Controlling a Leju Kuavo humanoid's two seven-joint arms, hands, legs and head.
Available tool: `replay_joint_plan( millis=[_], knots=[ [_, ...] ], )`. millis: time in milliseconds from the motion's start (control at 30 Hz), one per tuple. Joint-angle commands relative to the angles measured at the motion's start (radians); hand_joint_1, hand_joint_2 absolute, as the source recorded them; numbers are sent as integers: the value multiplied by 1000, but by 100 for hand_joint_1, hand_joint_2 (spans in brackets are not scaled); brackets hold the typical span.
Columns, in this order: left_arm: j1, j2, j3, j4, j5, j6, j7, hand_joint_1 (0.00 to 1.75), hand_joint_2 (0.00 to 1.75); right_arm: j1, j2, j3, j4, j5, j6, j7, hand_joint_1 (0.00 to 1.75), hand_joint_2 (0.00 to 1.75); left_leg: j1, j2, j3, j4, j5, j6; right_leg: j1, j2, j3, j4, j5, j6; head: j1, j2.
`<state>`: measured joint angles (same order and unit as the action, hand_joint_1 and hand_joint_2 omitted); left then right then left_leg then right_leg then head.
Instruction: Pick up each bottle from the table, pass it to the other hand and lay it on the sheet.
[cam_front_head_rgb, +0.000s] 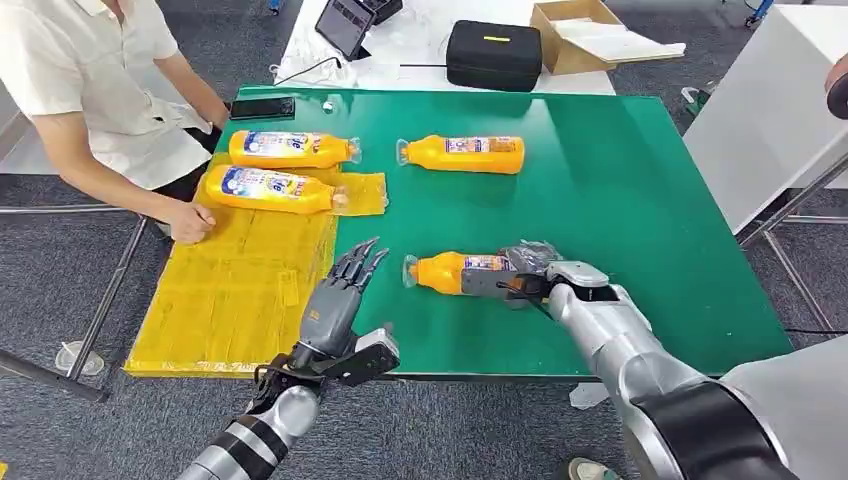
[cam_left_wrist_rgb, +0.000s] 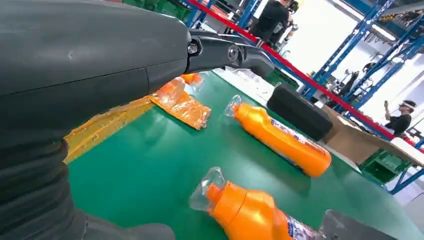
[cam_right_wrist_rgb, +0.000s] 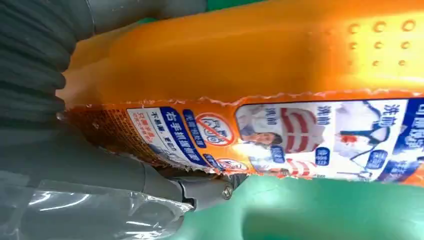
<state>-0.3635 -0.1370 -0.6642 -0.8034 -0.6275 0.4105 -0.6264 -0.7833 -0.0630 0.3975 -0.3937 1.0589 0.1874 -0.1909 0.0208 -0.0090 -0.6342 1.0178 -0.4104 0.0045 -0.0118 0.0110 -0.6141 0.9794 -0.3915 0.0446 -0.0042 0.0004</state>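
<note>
Two bottles (cam_front_head_rgb: 268, 187) lie on the yellow sheet (cam_front_head_rgb: 235, 290). Right hand (cam_front_head_rgb: 520, 275) wraps a third beside it; left hand (cam_front_head_rgb: 345, 290) spread, empty. Fourth bottle (cam_front_head_rgb: 462, 154) untouched beyond the sheet.

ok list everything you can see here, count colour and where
bottles: four, orange; two on the yellow sheet, one on bare table far side, one near the front edge
sheet: one, yellow, table's left part
table: one, green
phone: one, black, table's far left corner
case: one, black, beyond the table
cardboard box: one, brown, beside the case
person: one, white shirt, hand on the sheet
left hand: fingers apart, holds nothing
right hand: grips the near bottle
</note>
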Motion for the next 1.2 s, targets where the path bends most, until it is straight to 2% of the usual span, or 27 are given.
replay_joint_plan(
  millis=[33, 133, 333, 400, 467, 500, 533, 600, 667, 700, 800, 933, 967, 1200],
  knots=[
    [-36, 11, -50, 67, 24, 26, -20, 0, 175, 46, -27, 20, 70, -74, -12, -80, 175, 175, 0, -1, 3, -1, 0, 0, 1, -2, 4, -2, -1, -1, 0, 0],
    [-20, 12, -41, 49, 35, 40, -22, 0, 175, 62, -20, 13, 55, -98, -58, -90, 175, 175, 1, -1, 3, -1, 0, 0, 1, -2, 4, -1, -1, -1, 0, 0],
    [-18, 12, -42, 48, 34, 41, -22, 0, 175, 63, -17, 14, 55, -98, -60, -90, 175, 175, 0, -1, 4, -1, 0, 1, 1, -2, 4, -1, 0, -1, 0, 0],
    [13, 1, -7, 10, 73, 76, -44, 0, 175, 90, -12, -13, 27, -143, -137, -128, 175, 175, 1, -1, 4, -1, 0, 1, 1, -2, 4, -2, -1, -1, 0, 0],
    [66, -37, 63, -61, 185, 61, -68, 0, 175, 130, -5, -49, -5, -199, -203, -173, 175, 175, 0, -1, 6, -2, -1, 1, 1, -3, 6, -2, -1, -2, 0, 0],
    [115, -71, 122, -127, 296, 6, -40, 0, 175, 170, -3, -80, -52, -240, -265, -203, 175, 175, 1, -1, 5, -2, -1, 1, 2, -2, 6, -2, -1, -1, 0, 0],
    [174, -110, 177, -207, 418, -62, 49, 0, 175, 247, -3, -117, -137, -292, -337, -233, 175, 175, 1, 0, 4, -1, -1, 1, 1, -1, 5, -2, -1, -1, 0, 0],
    [236, -137, 208, -285, 599, -86, 124, 0, 175, 390, 9, -160, -350, -380, -421, -281, 175, 175, 1, 0, 5, -1, -2, 1, 2, -2, 6, -2, -1, -1, 0, 0],
    [266, -127, 197, -302, 810, -142, 164, 0, 175, 491, 25, -149, -535, -442, -453, -298, 175, 175, 1, -1, 5, -2, -2, 1, 2, -3, 5, -3, -2, -1, 0, 0],
    [292, -113, 193, -317, 967, -223, 225, 0, 175, 534, 35, -128, -623, -470, -485, -305, 175, 175, 1, -1, 6, -2, -3, 1, 2, -3, 7, -2, -3, -2, 1, 0],
    [342, -60, 158, -365, 1186, -293, 272, 0, 175, 587, 60, -59, -749, -522, -543, -335, 175, 175, 0, 2, 6, -2, -6, 0, 1, 0, 6, 0, -5, -3, 0, 0],
    [334, -35, 133, -386, 1248, -294, 263, 0, 175, 589, 80, -4, -792, -577, -570, -353, 175, 175, 0, 2, -3, 0, -4, 0, 1, 2, -3, 1, -2, -2, 0, 0],
    [330, -34, 133, -391, 1250, -294, 261, 0, 175, 584, 85, 4, -786, -581, -565, -351, 175, 175, 0, 4, -1, 0, -5, 0, 1, 3, -2, 1, -3, -3, 0, 0],
    [282, -38, 96, -398, 1231, -350, 248, 0, 175, 476, 96, 86, -559, -600, -455, -332, 175, 175, 0, 2, -4, -1, -3, 1, 0, 1, -4, 0, -2, -2, 0, 0]
  ],
)
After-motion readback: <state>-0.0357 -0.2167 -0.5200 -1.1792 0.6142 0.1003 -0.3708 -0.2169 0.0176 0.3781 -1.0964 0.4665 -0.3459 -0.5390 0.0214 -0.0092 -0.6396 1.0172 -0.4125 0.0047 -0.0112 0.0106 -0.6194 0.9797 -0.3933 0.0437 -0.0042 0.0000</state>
